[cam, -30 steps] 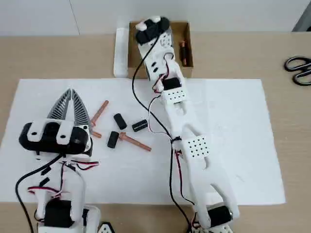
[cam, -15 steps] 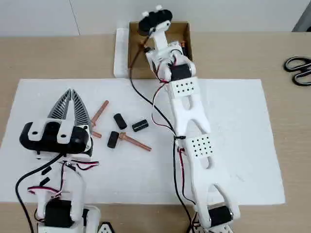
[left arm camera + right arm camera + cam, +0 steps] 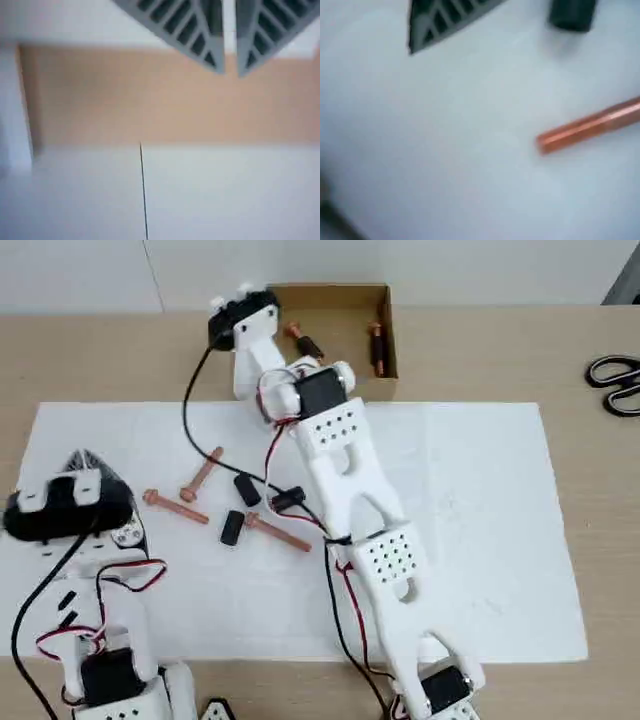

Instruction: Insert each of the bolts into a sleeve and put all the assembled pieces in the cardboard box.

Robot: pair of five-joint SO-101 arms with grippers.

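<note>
Three copper bolts lie on the white sheet (image 3: 480,520): one (image 3: 203,473) tilted, one (image 3: 175,505) to its left, and one (image 3: 278,532) lower down. Around them sit three black sleeves (image 3: 247,490), (image 3: 232,528), (image 3: 288,500). The cardboard box (image 3: 325,286) holds two assembled pieces (image 3: 378,348), (image 3: 302,340). My right arm's wrist (image 3: 240,320) hangs just left of the box. One grey finger (image 3: 445,20) of its gripper shows apart from the other, above paper with a bolt (image 3: 590,125) and a sleeve (image 3: 572,12). My left gripper (image 3: 231,67) is shut and empty at the sheet's left edge (image 3: 82,458).
Scissors (image 3: 615,380) lie on the wooden table at the far right. The right half of the white sheet has free room. The right arm's links stretch diagonally across the middle of the sheet, passing over the sleeves' right side.
The right arm swung left from over the box to beside it, leaving a second assembled piece inside. The left arm pulled back to the left, uncovering a bolt.
</note>
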